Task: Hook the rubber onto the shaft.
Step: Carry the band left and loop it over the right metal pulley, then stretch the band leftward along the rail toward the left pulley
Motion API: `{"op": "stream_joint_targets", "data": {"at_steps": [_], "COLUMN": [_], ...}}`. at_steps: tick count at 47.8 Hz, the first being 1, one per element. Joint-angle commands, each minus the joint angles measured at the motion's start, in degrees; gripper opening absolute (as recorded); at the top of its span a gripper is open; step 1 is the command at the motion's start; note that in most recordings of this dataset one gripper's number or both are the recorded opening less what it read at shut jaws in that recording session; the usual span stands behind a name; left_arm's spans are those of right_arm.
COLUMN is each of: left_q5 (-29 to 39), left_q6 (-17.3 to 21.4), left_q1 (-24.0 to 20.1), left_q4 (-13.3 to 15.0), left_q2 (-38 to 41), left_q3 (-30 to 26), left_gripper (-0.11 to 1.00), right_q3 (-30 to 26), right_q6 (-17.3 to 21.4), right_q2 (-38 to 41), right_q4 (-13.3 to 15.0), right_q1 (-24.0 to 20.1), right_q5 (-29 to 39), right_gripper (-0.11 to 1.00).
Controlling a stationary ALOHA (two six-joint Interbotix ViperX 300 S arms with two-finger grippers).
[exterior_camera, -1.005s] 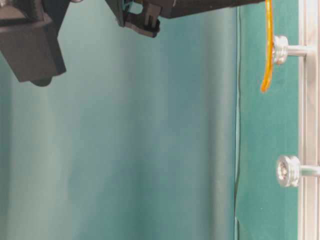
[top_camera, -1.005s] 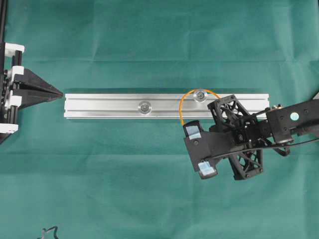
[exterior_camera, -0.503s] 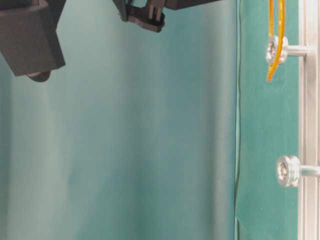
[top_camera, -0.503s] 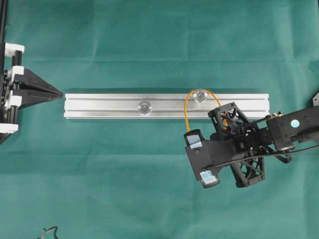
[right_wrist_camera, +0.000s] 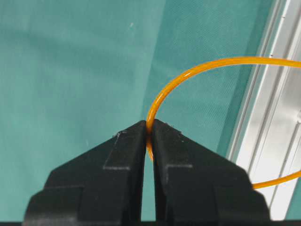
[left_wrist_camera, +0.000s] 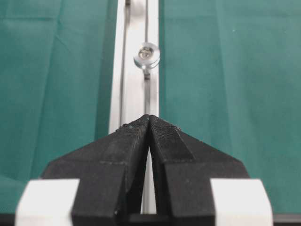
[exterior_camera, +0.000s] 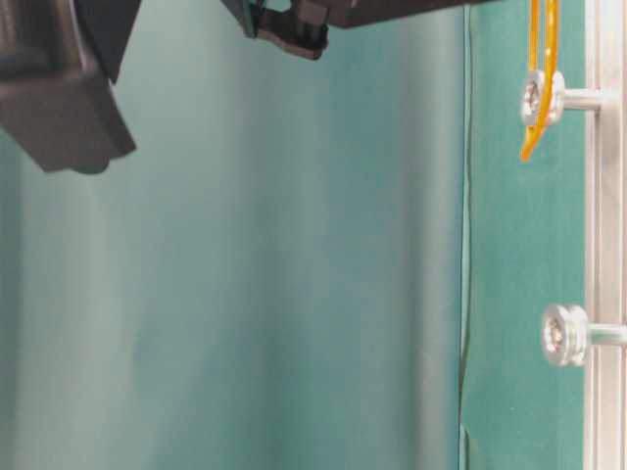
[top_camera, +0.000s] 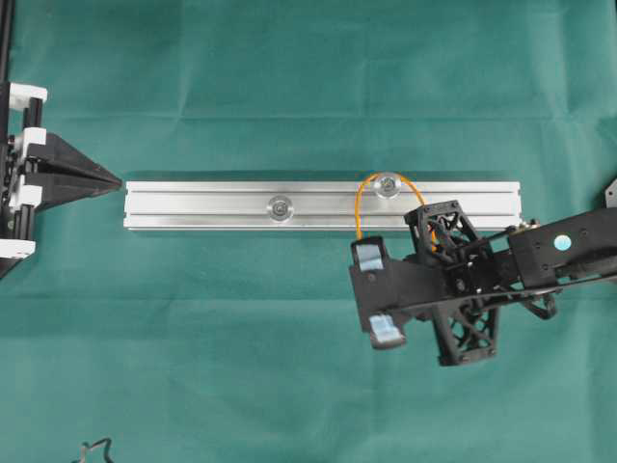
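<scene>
A silver rail (top_camera: 193, 205) lies across the green cloth with two shafts standing on it. The orange rubber (top_camera: 359, 207) loops round the far side of the right shaft (top_camera: 388, 184); in the table-level view the rubber (exterior_camera: 542, 49) lies at the head of that shaft (exterior_camera: 537, 98). My right gripper (right_wrist_camera: 149, 126) is shut on the rubber (right_wrist_camera: 188, 71) just off the rail's near edge. Seen from overhead, the right gripper (top_camera: 362, 247) has its tips hidden under its own body. The left gripper (top_camera: 116, 180) (left_wrist_camera: 149, 117) is shut and holds nothing, off the rail's left end.
The other shaft (top_camera: 280, 205) (exterior_camera: 560, 335) (left_wrist_camera: 146, 54) stands bare near the rail's middle. A black cable end (top_camera: 96, 449) shows at the bottom left edge. The right arm's dark body (exterior_camera: 59, 88) hangs over the cloth in the table-level view.
The rubber has stayed level with the right shaft's head. The right gripper has shifted slightly away from the rail. The left gripper has not moved.
</scene>
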State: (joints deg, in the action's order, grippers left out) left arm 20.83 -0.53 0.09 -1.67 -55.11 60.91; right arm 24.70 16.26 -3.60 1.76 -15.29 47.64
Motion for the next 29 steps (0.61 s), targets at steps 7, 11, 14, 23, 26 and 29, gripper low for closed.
{"op": "stream_joint_targets", "data": {"at_steps": [7, 11, 14, 23, 26, 29], "left_q5": [-0.26, -0.35, -0.26, -0.35, -0.35, -0.35], "left_q6": [0.00, 0.00, 0.00, 0.00, 0.00, 0.00], "left_q1": [0.09, 0.09, 0.09, 0.00, 0.00, 0.09], "left_q4": [-0.09, -0.18, -0.09, -0.09, -0.09, -0.18], "left_q2": [0.26, 0.18, 0.09, 0.09, 0.00, 0.00], "left_q3": [-1.76, -1.76, -1.76, -1.76, -1.76, -1.76], "left_gripper": [0.00, 0.00, 0.00, 0.00, 0.00, 0.00], "right_q3": [-3.87, -5.01, -6.15, -9.05, -10.02, -10.81], "right_q6": [10.02, 14.06, 17.58, 24.87, 26.89, 29.09], "right_q2": [1.23, 2.29, 3.16, 5.54, 6.24, 6.94], "right_q4": [-0.18, -0.09, -0.09, 0.00, 0.00, 0.09], "right_q1": [-0.26, -0.09, 0.09, 0.79, 1.23, 1.85], "right_q5": [-0.35, -0.53, -0.70, -2.55, -2.99, -3.16], "right_gripper": [0.07, 0.07, 0.07, 0.07, 0.07, 0.07]}}
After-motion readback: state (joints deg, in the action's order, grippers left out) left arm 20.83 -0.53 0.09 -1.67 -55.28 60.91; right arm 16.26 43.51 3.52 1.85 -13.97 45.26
